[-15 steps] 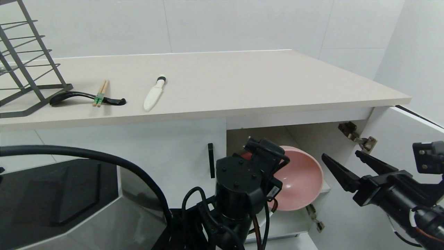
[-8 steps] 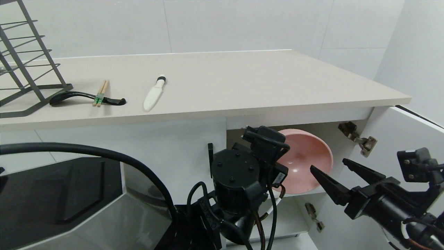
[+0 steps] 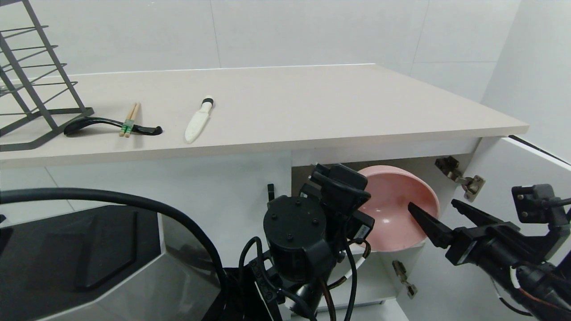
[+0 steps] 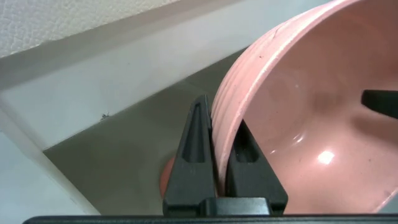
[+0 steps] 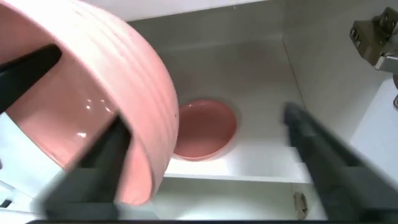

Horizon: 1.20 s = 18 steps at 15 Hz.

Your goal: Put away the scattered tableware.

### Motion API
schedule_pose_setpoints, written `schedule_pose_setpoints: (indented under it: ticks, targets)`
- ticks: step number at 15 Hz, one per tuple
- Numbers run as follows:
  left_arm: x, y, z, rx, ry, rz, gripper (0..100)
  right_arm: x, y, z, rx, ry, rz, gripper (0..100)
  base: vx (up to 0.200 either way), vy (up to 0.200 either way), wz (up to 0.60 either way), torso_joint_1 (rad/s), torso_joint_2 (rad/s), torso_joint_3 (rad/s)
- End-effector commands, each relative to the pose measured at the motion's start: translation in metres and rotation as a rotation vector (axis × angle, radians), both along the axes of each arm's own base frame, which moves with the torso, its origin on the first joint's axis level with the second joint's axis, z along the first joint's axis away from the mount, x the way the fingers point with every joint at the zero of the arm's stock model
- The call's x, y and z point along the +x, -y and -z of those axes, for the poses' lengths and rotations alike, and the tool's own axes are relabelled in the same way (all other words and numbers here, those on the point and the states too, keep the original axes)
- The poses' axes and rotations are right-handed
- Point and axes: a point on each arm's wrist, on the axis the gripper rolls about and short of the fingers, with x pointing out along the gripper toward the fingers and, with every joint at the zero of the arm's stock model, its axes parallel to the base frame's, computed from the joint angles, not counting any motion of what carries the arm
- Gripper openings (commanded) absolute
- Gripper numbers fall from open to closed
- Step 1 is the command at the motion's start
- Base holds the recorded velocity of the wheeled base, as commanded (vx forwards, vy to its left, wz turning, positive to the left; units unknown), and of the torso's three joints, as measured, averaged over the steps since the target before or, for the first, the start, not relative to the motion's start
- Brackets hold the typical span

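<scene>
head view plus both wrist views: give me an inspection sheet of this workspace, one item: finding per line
surface: pale countertop, tableware lying toward its left end
job's things: pink bowl tilted at the cabinet's opening; small pink dish on the shelf inside; white knife on the countertop; chopsticks lying across the black spoon
clutter: nothing seen
grippers: left gripper shut on the pink bowl's rim, fingers either side of it; right gripper open near the bowl, contact unclear
cables: black cable arcs before the closed door
surroundings: wire rack at the countertop's left end; open door on the right; tiled wall behind
</scene>
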Motion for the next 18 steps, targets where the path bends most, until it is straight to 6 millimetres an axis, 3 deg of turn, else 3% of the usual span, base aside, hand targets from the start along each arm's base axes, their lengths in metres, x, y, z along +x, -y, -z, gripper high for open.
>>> schedule_pose_setpoints:
  ticks: [1,7,8,14,18]
  targets:
    - [0.0,0.0,-0.002,-0.009,0.006,0.015,0,0.0,-0.001,0.001,-0.002,-0.006,-0.003,0,0.0,0.0,0.0,0.0,0.0,0.0]
    - [-0.005,-0.001,-0.001,-0.03,0.032,0.089,0,-0.005,-0.01,0.001,-0.001,-0.004,-0.058,0,0.0,0.0,0.0,0.0,0.0,0.0]
    - [-0.004,-0.001,-0.001,-0.029,0.033,0.088,100,-0.005,-0.01,0.001,-0.001,-0.004,-0.058,0,0.0,0.0,0.0,0.0,0.0,0.0]
    - [-0.006,-0.003,-0.002,-0.034,0.045,0.093,100,-0.004,-0.009,0.001,-0.005,-0.005,-0.051,0,0.0,0.0,0.0,0.0,0.0,0.0]
    - [-0.013,-0.017,0.006,0.011,0.139,0.258,100,0.0,-0.004,0.004,-0.014,-0.014,-0.02,0,0.0,0.0,0.0,0.0,0.0,0.0]
